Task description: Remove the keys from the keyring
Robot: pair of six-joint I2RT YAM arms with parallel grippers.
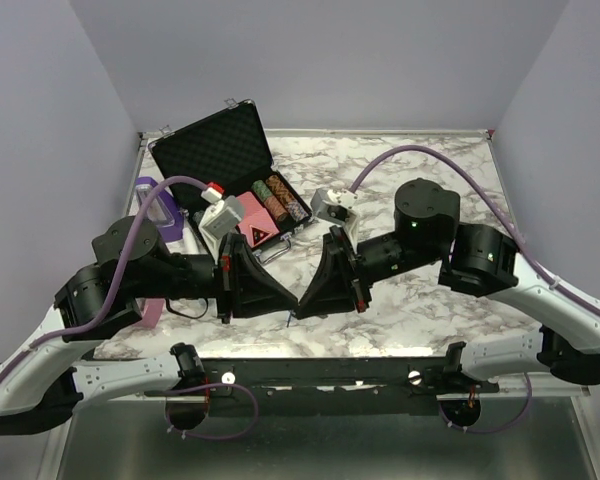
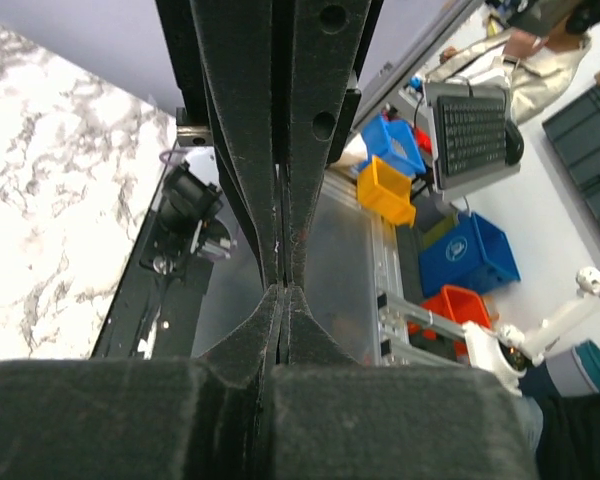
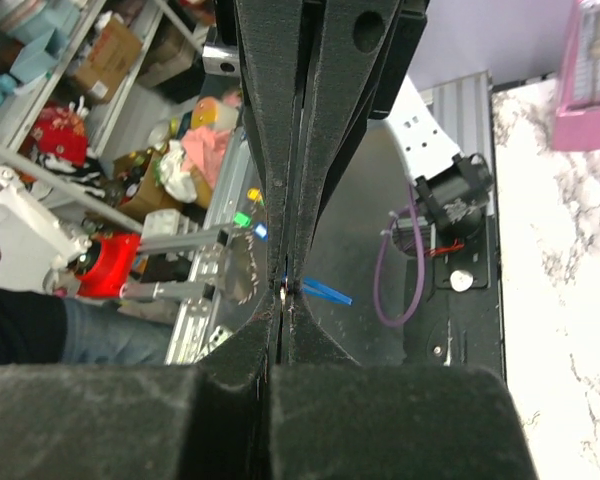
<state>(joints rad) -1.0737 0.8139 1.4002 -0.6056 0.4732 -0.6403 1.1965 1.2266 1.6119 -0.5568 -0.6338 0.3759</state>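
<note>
Both jaws: closed.
My right gripper [image 3: 285, 290]: pinching keyring [image 3: 325, 292].
My left gripper [image 2: 282, 265]: contents hidden.
Progress: keys unseen; removal unconfirmed.

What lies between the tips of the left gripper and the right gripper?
The keyring: in the right wrist view, metal glints where the shut tips meet, and its blue tag juts out sideways.

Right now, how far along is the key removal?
Done: nothing that shows; I see no freed key on the table. In hand: the left tool and right tool are both shut, tip to tip above the table's near side, with the blue tag poking out where they meet. The ring and key are too small to make out. Left: slide the key off the ring.
</note>
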